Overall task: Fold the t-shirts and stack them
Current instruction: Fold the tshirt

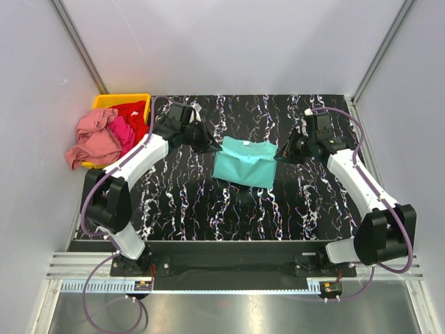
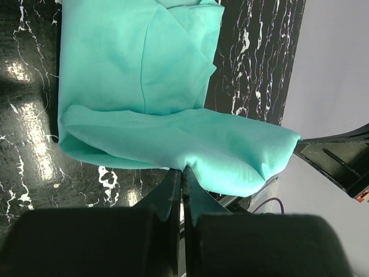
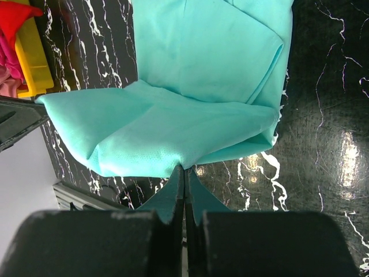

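While both arms grip the turquoise t-shirt (image 1: 245,163), I judge the step in hand to be a fold of its near edge away from me. The left jaws are clenched on the near-left corner of the cloth and the right jaws on the near-right corner. Each wrist view shows teal fabric pinched between closed fingers (image 2: 173,190). Holding the two corners at once draws the lifted edge taut between them, so it should travel as one straight line and not sag or bunch. The rest of the garment lies flat near the middle of the surface (image 1: 181,209), and that contact anchors it against the pull. Three shirts remain unfolded at the far-left corner. The salmon pink t-shirt (image 1: 94,139) drapes over the rim of the yellow bin (image 1: 104,101). The magenta t-shirt (image 1: 124,131) and red t-shirt (image 1: 133,111) sit inside it.
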Action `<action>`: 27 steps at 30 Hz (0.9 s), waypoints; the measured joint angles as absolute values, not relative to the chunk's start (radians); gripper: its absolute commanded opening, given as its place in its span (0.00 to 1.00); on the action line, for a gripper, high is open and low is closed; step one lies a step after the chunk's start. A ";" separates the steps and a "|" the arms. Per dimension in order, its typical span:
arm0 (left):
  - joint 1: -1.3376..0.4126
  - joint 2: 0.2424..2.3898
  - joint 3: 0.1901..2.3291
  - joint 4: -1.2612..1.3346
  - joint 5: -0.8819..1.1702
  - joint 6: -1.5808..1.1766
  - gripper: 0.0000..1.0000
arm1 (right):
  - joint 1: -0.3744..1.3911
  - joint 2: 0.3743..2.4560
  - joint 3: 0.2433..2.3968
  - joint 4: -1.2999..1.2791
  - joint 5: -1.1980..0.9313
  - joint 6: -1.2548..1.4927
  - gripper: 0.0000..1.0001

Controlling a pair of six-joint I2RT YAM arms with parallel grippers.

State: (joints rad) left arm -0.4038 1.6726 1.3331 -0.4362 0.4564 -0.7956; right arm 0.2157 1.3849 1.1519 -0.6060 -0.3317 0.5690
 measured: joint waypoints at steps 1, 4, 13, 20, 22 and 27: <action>-0.403 1.675 1.343 -0.441 0.457 -0.792 0.00 | 0.215 1.385 1.152 -0.606 -0.332 0.569 0.00; -0.403 1.696 1.403 -0.445 0.460 -0.785 0.00 | 0.208 1.388 1.164 -0.612 -0.334 0.566 0.00; -0.364 1.879 1.605 -0.313 0.534 -0.808 0.12 | 0.131 1.543 1.275 -0.525 -0.365 0.557 0.00; -0.318 2.395 2.106 -0.153 0.608 -0.923 0.33 | 0.056 1.873 1.414 -0.378 -0.410 0.604 0.22; -0.309 2.550 2.257 -0.077 0.611 -0.983 0.38 | 0.034 1.998 1.504 -0.331 -0.418 0.621 0.27; -0.279 2.714 2.355 0.018 0.597 -1.068 0.45 | -0.019 2.208 1.690 -0.279 -0.418 0.650 0.41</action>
